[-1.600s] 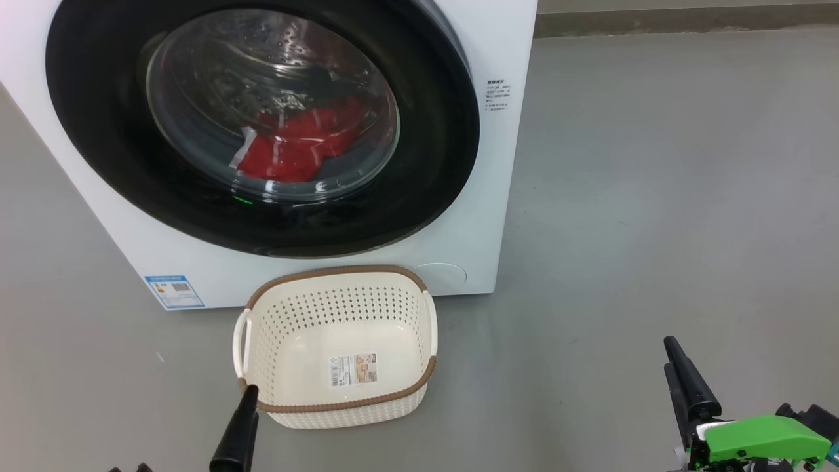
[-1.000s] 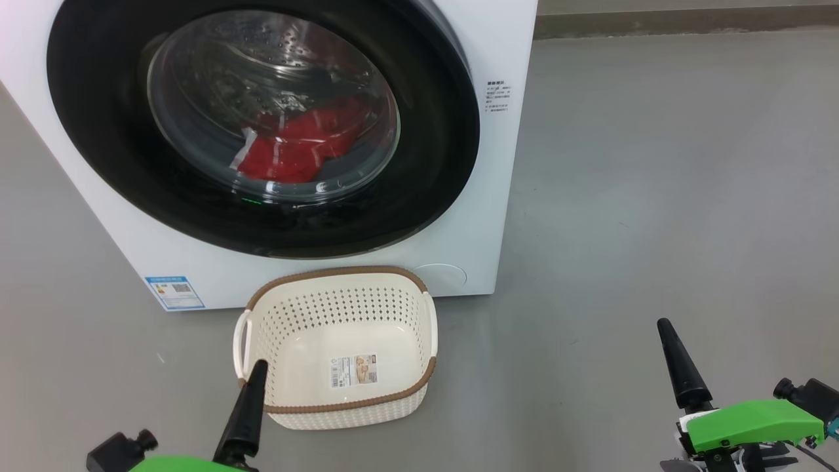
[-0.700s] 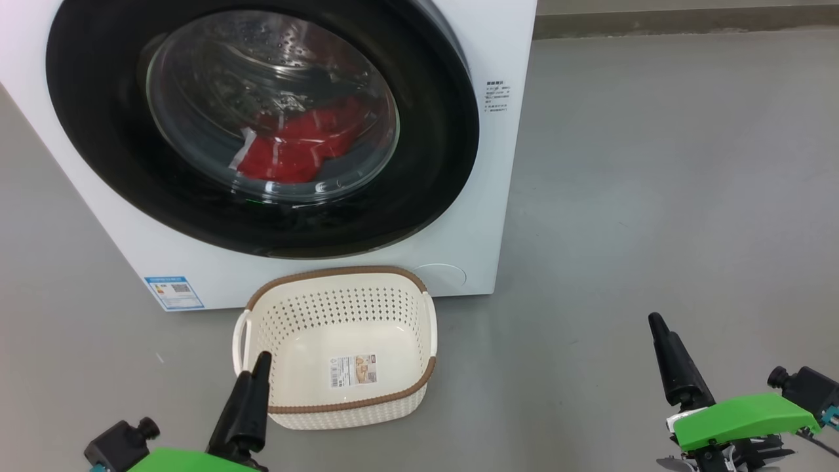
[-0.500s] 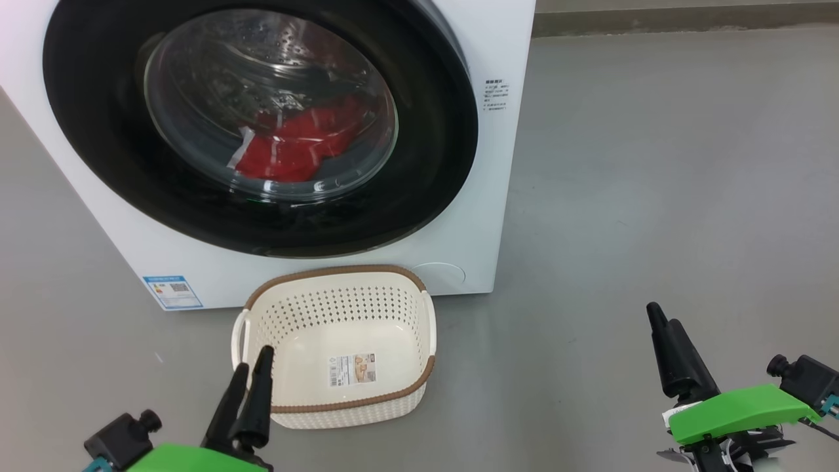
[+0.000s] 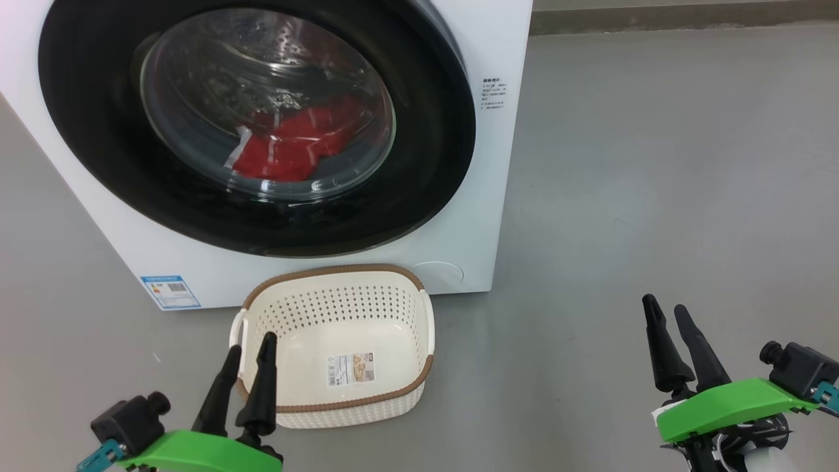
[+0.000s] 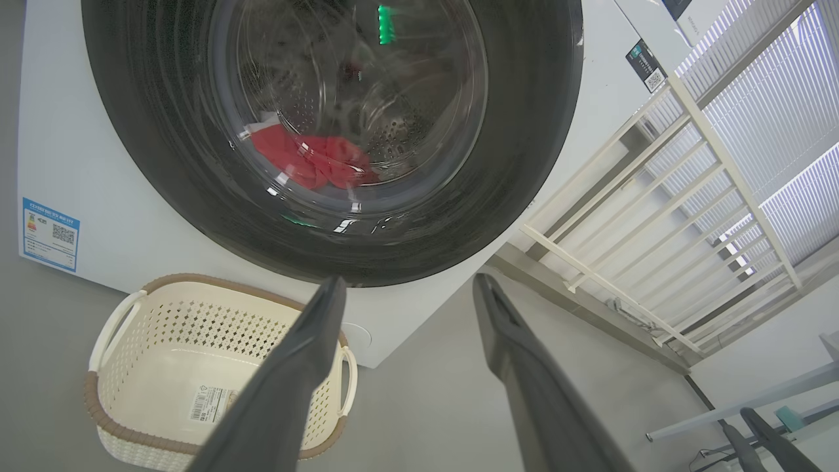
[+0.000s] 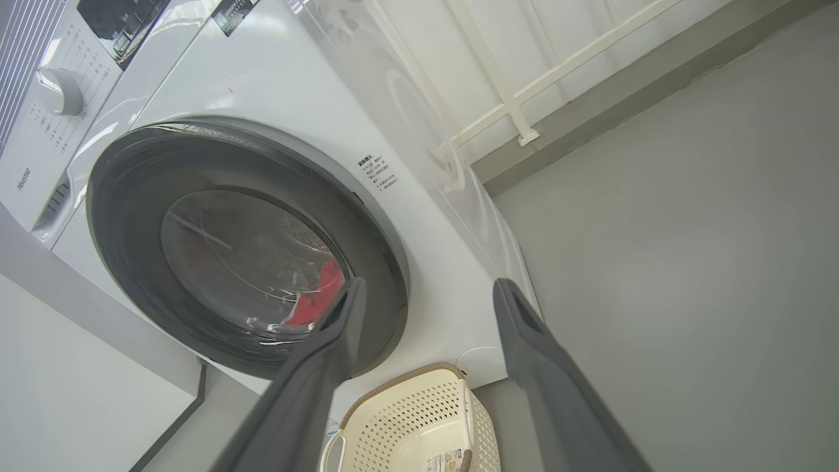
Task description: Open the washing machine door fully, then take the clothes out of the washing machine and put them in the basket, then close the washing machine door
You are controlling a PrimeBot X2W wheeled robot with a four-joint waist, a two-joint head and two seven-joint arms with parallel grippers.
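Step one wasn't started: door (image 5: pixel 426 131), upper left, was shut; left gripper (image 5: pixel 251 344) and right gripper (image 5: pixel 664 305) sat low, spread, empty, so next probably needed a rim grab.

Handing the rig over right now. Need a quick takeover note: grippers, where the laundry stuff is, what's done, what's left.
Left gripper: open, holding nothing, fingers in front of the basket's near left rim in the head view.
Right gripper: open, holding nothing, above the floor well to the right of the basket.
Washing machine door: shut against the washing machine.
Clothes: red heap inside the drum, seen through the glass.
Basket: on the floor just in front of the machine, holding only its label.
Done: nothing yet.
Left: open the door fully, move the clothes to the basket, close the door.
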